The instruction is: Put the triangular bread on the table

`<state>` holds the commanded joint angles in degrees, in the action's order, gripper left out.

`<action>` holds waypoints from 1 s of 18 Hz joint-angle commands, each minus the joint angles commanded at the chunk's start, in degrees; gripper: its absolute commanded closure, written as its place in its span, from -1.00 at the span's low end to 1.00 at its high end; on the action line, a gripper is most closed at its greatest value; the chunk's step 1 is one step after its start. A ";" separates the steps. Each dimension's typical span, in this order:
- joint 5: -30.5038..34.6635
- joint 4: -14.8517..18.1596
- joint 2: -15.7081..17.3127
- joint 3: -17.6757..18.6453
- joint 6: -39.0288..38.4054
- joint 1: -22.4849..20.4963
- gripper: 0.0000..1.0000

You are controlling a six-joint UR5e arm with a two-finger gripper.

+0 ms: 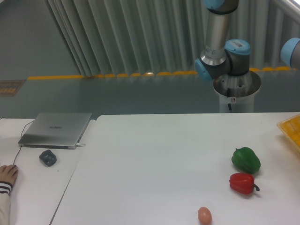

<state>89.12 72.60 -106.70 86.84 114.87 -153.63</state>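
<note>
- Triangular bread — I cannot find it in this view; it may be in the yellow crate (291, 132) cut off at the right edge.
- End effector — out of frame; only the arm (220, 47) shows, far right. Whether it grips anything I cannot tell.
- Counter (154, 164) — holds a green pepper (245, 160), red pepper (243, 183) and egg (204, 215), near right.
- My plan: set the bread down flat on bare middle surface, away from these — then let go.

Smooth matt white table (154, 164), glossy peppers (245, 160), brushed-metal laptop (56, 129), yellow plastic crate (291, 131)
</note>
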 joint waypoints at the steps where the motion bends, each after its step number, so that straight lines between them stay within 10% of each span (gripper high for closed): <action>1: 0.00 0.00 0.09 -0.09 0.09 0.00 -1.00; 18: -0.97 1.32 0.44 3.86 1.23 -7.73 -1.00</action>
<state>88.15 73.92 -106.26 90.70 116.10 -161.37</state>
